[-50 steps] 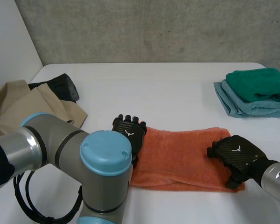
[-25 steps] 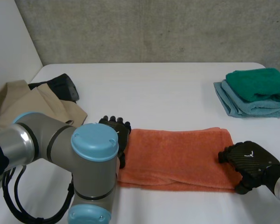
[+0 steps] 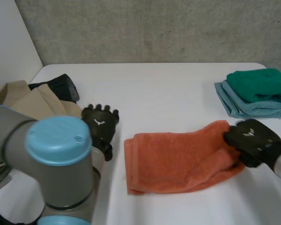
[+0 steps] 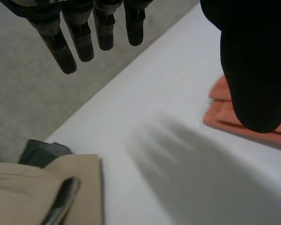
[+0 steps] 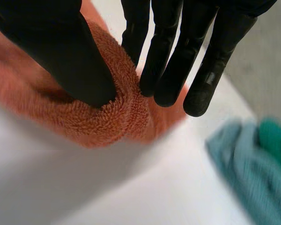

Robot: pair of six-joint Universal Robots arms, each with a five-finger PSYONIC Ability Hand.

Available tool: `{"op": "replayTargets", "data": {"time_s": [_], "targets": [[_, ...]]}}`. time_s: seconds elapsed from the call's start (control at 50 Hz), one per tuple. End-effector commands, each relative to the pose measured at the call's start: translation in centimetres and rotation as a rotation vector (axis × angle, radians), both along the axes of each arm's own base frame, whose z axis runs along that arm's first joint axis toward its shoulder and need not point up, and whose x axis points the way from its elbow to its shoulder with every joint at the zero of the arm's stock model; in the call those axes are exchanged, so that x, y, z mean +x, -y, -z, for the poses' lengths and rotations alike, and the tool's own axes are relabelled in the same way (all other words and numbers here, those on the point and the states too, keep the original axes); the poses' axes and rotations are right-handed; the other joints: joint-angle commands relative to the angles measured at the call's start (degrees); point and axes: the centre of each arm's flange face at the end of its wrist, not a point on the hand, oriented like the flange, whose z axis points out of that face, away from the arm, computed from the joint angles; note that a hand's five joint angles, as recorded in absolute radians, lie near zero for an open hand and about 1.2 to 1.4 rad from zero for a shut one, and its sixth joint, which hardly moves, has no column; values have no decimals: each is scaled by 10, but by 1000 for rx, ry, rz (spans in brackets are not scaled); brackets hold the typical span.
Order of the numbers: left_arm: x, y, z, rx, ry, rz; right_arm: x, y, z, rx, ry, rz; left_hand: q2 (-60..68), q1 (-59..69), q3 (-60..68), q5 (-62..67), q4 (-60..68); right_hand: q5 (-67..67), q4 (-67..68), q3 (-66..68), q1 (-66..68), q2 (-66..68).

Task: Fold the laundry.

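An orange towel (image 3: 178, 159), folded into a long strip, lies on the white table (image 3: 164, 93) in front of me. My right hand (image 3: 250, 140) is at the towel's right end, and in the right wrist view its thumb (image 5: 61, 47) and fingers (image 5: 166, 51) pinch a fold of the orange towel (image 5: 117, 112), lifting that end. My left hand (image 3: 100, 126) hovers over bare table just left of the towel, fingers straight and apart. In the left wrist view the left hand's fingers (image 4: 79, 33) hang free, with a corner of the orange towel (image 4: 229, 117) beside the thumb.
A folded green towel (image 3: 260, 84) sits on a folded light-blue one (image 3: 243, 105) at the table's back right. Beige clothing (image 3: 33, 105) and a dark garment (image 3: 61, 86) lie heaped at the left edge. My left arm's elbow (image 3: 56, 159) fills the near left.
My right hand has closed on the towel's right end and raised it, sliding the towel rightward. My left hand has drawn left off the towel's left end onto bare table.
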Motion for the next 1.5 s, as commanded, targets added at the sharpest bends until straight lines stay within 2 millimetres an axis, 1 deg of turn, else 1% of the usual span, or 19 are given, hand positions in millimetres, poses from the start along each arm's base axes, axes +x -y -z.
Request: {"op": "replayTargets", "data": {"time_s": [0.02, 0.12, 0.2, 0.22, 0.24, 0.26, 0.32, 0.38, 0.44, 0.48, 0.56, 0.62, 0.74, 0.86, 1.02, 1.08, 1.18, 1.28, 1.5], "targets": [[23, 6, -16, -23, -24, -59, 90, -59, -22, -103, 2, -395, -10, -5, -15, -20, -11, 149, 120, 124, 281, 132], [33, 10, -15, -17, -19, -90, 145, -106, -2, -65, -13, -650, -10, -5, -15, -20, -11, 149, 120, 124, 281, 132], [35, 12, -13, -13, -16, -98, 160, -112, 18, -48, -52, -702, -11, -7, -16, -21, -13, 149, 120, 124, 281, 132], [35, 12, -12, -13, -16, -98, 160, -110, 18, -54, -57, -691, -13, -9, -18, -23, -15, 50, 20, 24, 182, 32], [35, 13, -13, -16, -17, -96, 160, -105, 16, -63, -61, -662, -13, -9, -18, -23, -15, -296, -326, -321, -164, -313], [34, 14, -14, -22, -21, -97, 160, -103, 15, -60, -59, -649, -15, -10, -20, -25, -16, -428, -457, -453, -296, -445], [32, 16, -16, -29, -26, -92, 158, -95, 11, -40, -27, -575, -18, -14, -23, -28, -20, -551, -580, -576, -419, -568], [24, 16, -23, -47, -50, -52, 148, -78, -2, 3, 52, -453, -17, -12, -22, -26, -18, -551, -580, -576, -419, -568], [15, 17, -31, -61, -87, -4, 124, -47, -26, 72, 201, -262, -15, -10, -20, -25, -16, -551, -580, -576, -419, -568], [8, 15, -32, -56, -109, 28, 107, -30, -28, 158, 296, -148, -15, -10, -20, -25, -16, -551, -580, -576, -419, -568], [-12, 2, -25, -3, -172, 113, 95, -20, -21, 278, 385, -51, -13, -9, -18, -23, -15, -551, -580, -576, -419, -568], [-20, -8, -8, 64, -177, 138, 91, -19, -13, 299, 372, -33, -8, -3, -13, -18, -10, -551, -580, -576, -419, -568], [-22, -19, 35, 212, -72, 138, 85, -13, 25, 318, 228, -26, -6, -2, -11, -16, -8, -551, -580, -576, -419, -568], [-16, -22, 50, 269, -12, 119, 82, -9, 47, 348, 164, -31, -5, 0, -10, -15, -6, -551, -580, -576, -419, -568], [-14, -23, 46, 270, -6, 121, 78, -6, 45, 341, 166, -20, -6, -2, -11, -16, -8, -551, -580, -576, -419, -568], [-14, -23, 32, 240, -34, 125, 76, -7, 44, 337, 173, -17, -6, -2, -11, -16, -8, -551, -580, -576, -419, -568], [-13, -24, 4, 179, -94, 133, 69, -14, 16, 221, 221, -10, -8, -3, -13, -18, -10, -551, -580, -576, -419, -568], [-6, -22, -16, 138, -140, 116, 59, -20, 12, 228, 259, 52, -10, -5, -15, -20, -11, -551, -580, -576, -419, -568], [11, -8, -8, 156, -134, 56, 48, -41, 28, 390, 352, 141, -11, -7, -16, -21, -13, -551, -580, -576, -419, -568]]}}
